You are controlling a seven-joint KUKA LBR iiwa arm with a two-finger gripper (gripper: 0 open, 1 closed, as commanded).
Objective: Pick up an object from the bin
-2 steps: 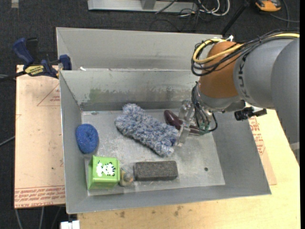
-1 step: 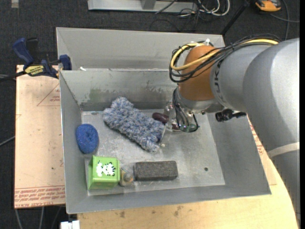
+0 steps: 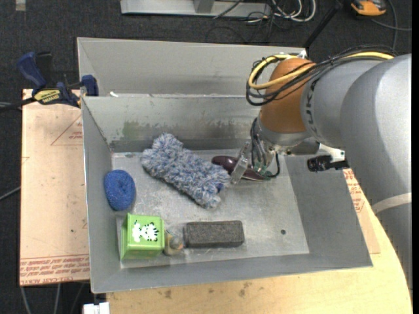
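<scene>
Tool (image 3: 243, 167) low at the bin's (image 3: 196, 70) back, over a small dark purple thing (image 3: 222, 161) beside the woolly mitt (image 3: 183, 169) — spread or closed, can't tell. Looks light, smooth, probably slippery — grip its middle.

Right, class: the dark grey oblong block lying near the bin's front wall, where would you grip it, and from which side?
I'd grip the grey block at its middle, across the short width, coming straight down. It lies flat with both long sides bare, while its end nearest the green cube is crowded by a small round thing.
</scene>
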